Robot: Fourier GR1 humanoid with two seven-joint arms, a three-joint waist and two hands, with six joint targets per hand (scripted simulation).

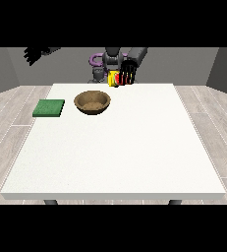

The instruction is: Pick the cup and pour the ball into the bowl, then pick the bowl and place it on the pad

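Observation:
A yellow cup [113, 78] is held just above the table's far edge, with something red showing at its right side among the fingers. The hand at the view's right [128, 72] has its black fingers curled round the cup. A brown bowl [92, 102] stands on the white table [120, 147], in front and to the left of the cup. A green pad [49, 108] lies flat near the table's left edge, left of the bowl. The hand at the view's left [35, 53] is raised high, off the table's far left, holding nothing.
The robot's torso [105, 61] stands behind the table's far edge. Wooden floor surrounds the table on all sides.

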